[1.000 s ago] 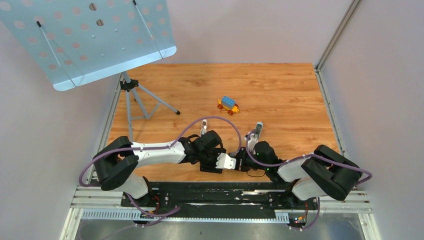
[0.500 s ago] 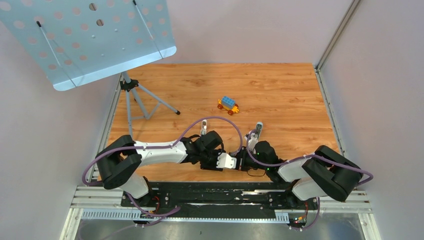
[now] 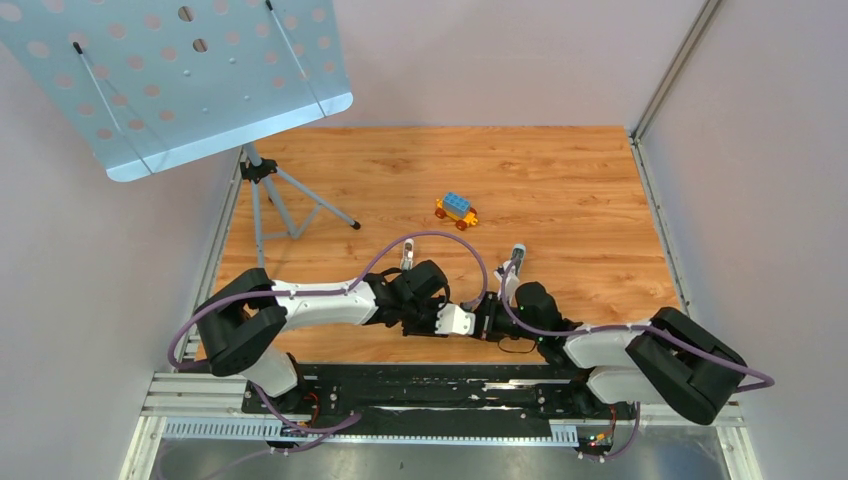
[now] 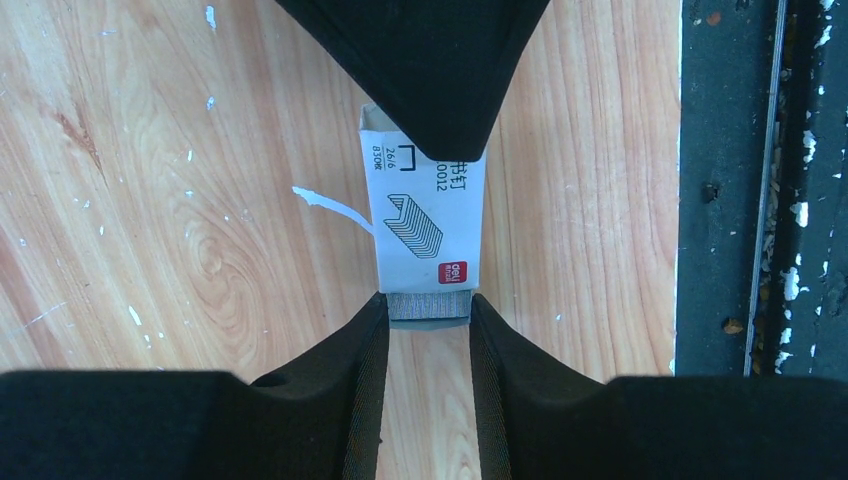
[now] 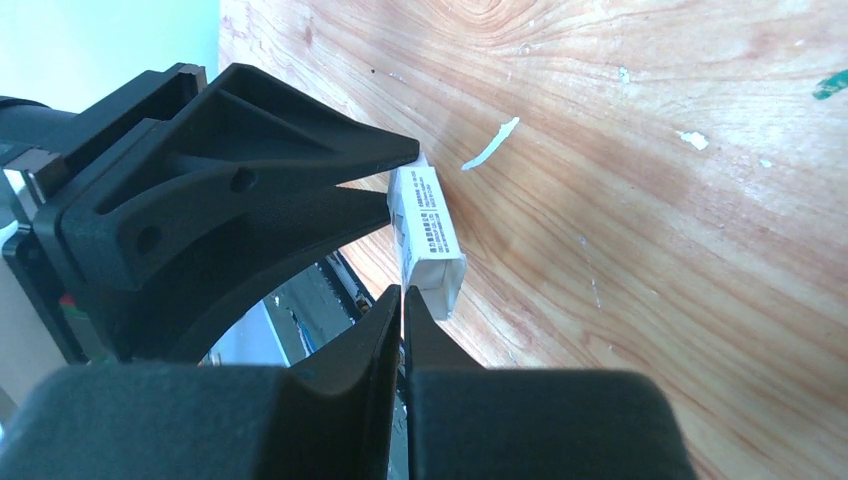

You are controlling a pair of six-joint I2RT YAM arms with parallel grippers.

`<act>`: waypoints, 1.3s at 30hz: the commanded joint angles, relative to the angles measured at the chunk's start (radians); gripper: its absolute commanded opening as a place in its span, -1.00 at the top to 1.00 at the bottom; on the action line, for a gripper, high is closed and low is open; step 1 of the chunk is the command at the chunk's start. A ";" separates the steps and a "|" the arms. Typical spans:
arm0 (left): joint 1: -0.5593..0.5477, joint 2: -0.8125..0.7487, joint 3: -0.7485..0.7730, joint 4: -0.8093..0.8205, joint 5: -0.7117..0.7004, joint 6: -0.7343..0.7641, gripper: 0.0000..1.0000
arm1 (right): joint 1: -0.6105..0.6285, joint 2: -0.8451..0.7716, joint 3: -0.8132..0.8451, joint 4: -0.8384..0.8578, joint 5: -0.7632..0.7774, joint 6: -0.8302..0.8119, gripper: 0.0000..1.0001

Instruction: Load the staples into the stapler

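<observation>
A small white printed box (image 4: 425, 215) hangs just over the wooden table (image 3: 560, 190). From its near end sticks a grey ribbed block, the staples (image 4: 428, 306). My left gripper (image 4: 428, 312) has its fingertips pressed on both sides of the staples, shut on them. At the box's (image 5: 428, 230) open far end my right gripper (image 5: 403, 295) is shut on the thin cardboard wall. In the top view both grippers meet near the table's front edge (image 3: 472, 322). The stapler lies just behind them.
A blue, yellow and red toy car (image 3: 456, 210) stands mid-table. A music stand (image 3: 180, 80) with tripod legs (image 3: 290, 205) rises at the back left. A white paper scrap (image 4: 330, 208) lies beside the box. Black base rails (image 3: 440, 385) run along the near edge.
My left gripper's fingers have drawn in onto the staples. The right arm's elbow has swung out to the right and nearer the front edge. The box stays held.
</observation>
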 commanded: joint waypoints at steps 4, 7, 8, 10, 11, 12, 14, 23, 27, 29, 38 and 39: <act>-0.007 0.009 0.024 -0.016 -0.005 -0.011 0.39 | -0.018 -0.087 -0.026 -0.121 0.030 -0.039 0.86; -0.008 0.004 0.022 -0.020 -0.011 -0.012 0.40 | -0.020 -0.115 -0.038 -0.137 0.037 -0.044 0.87; -0.008 0.002 0.021 -0.020 -0.011 -0.012 0.40 | -0.020 -0.120 -0.040 -0.137 0.037 -0.043 0.87; -0.008 0.001 0.021 -0.021 -0.011 -0.012 0.40 | -0.020 -0.126 -0.036 -0.137 0.033 -0.041 0.85; -0.008 0.001 0.021 -0.024 -0.011 -0.012 0.40 | -0.020 -0.126 -0.033 -0.134 0.030 -0.039 0.81; -0.007 0.000 0.021 -0.023 -0.010 -0.012 0.40 | -0.020 -0.126 -0.030 -0.129 0.030 -0.035 0.73; -0.008 -0.001 0.019 -0.023 -0.008 -0.012 0.40 | -0.018 -0.127 -0.026 -0.119 0.034 -0.027 0.61; -0.008 -0.007 0.017 -0.028 -0.002 -0.013 0.41 | -0.020 -0.066 0.011 -0.069 0.033 -0.010 0.50; -0.008 -0.009 0.016 -0.028 0.000 -0.015 0.41 | -0.020 -0.015 0.020 -0.021 0.022 0.000 0.53; -0.008 -0.009 0.016 -0.027 0.000 -0.014 0.41 | -0.019 0.010 0.025 0.005 0.013 0.005 0.56; -0.009 -0.007 0.017 -0.028 0.001 -0.015 0.42 | -0.019 0.078 0.034 0.084 -0.007 0.018 0.74; -0.008 -0.006 0.017 -0.028 -0.001 -0.015 0.42 | -0.020 0.081 0.032 0.087 -0.008 0.019 0.79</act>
